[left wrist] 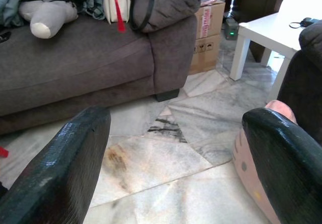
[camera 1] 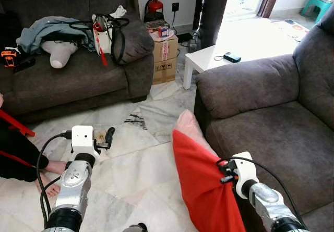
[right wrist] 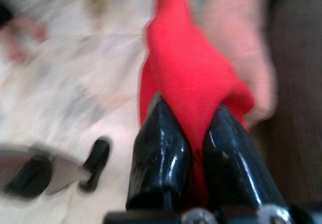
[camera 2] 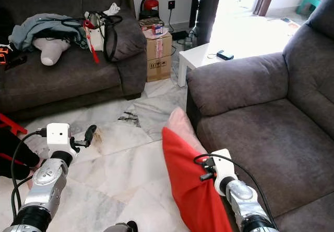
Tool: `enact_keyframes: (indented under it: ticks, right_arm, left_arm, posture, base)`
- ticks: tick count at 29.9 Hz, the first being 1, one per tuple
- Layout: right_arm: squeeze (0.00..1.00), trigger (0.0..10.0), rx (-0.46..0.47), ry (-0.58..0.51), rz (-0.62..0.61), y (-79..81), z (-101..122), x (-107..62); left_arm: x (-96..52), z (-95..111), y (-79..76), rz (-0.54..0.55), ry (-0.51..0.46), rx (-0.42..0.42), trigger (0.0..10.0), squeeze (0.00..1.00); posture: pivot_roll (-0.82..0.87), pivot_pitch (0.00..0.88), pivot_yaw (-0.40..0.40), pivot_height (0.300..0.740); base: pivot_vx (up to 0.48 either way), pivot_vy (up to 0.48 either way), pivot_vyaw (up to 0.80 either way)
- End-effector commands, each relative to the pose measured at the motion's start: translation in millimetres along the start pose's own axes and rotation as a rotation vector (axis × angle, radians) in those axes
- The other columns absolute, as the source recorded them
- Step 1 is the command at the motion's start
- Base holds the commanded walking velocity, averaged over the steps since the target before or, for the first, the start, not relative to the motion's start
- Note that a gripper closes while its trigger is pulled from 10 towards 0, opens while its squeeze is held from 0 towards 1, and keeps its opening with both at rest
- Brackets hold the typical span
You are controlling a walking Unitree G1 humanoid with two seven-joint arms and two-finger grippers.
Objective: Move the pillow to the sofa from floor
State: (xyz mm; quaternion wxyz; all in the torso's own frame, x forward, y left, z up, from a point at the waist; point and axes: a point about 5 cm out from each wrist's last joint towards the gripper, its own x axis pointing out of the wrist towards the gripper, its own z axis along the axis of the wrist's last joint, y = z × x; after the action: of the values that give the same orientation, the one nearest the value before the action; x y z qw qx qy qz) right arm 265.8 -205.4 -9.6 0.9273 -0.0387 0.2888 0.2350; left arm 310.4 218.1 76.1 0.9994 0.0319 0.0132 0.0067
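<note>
A: Marble floor [camera 1: 141, 174] runs across the lower middle of the frame, with one dark sofa [camera 1: 78, 81] at the upper left and a grey sofa [camera 1: 276, 127] filling the right side. Where is the pillow?

B: Lower centre, standing on edge against the front of the grey sofa. The pillow [camera 1: 201, 182] is pale pink with a red cloth draped over it, and its lower part seems to rest on the floor

A: Who has hold of it?

B: The right gripper [right wrist: 196, 148] has its two black fingers pinched together on a fold of the red cloth. The left gripper [left wrist: 173, 148] hangs apart over bare floor, fingers spread wide, holding nothing

A: What might go wrong?

B: My guess is that the pinch takes only cloth, so the fabric could slide out as the pillow is lifted. The sofa's front edge is touching it too, and the pillow could snag there and drop back. A person's foot [camera 1: 51, 167] at the lower left is near the left arm
</note>
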Motion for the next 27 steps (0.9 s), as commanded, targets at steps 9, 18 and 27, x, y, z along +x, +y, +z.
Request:
enact_keyframes:
  ticks: [9, 18, 27]
  right_arm:
    - [0.00, 10.0, -0.171, 0.148, 0.304, 15.5, -16.3, -9.3]
    - [0.00, 10.0, -0.215, 0.207, 0.360, 24.7, -25.6, -10.2]
    - [0.00, 10.0, -0.089, 0.165, 0.001, 19.2, -35.3, -0.5]
  left_arm:
    - [0.4, -3.8, 1.1, -0.019, 0.034, 0.003, 10.0, 0.00]
    - [-0.2, -6.7, -2.0, -0.035, 0.046, -0.003, 10.0, 0.00]
    - [-5.1, -18.1, -1.3, -0.028, 0.089, -0.007, 10.0, 0.00]
  posture:
    - [0.09, 0.101, 0.014, 0.740]
    - [0.09, 0.094, 0.011, 0.740]
    - [0.09, 0.086, 0.008, 0.740]
  base:
    - [0.000, 0.000, 0.00]
    - [0.000, 0.000, 0.00]
    - [0.000, 0.000, 0.00]
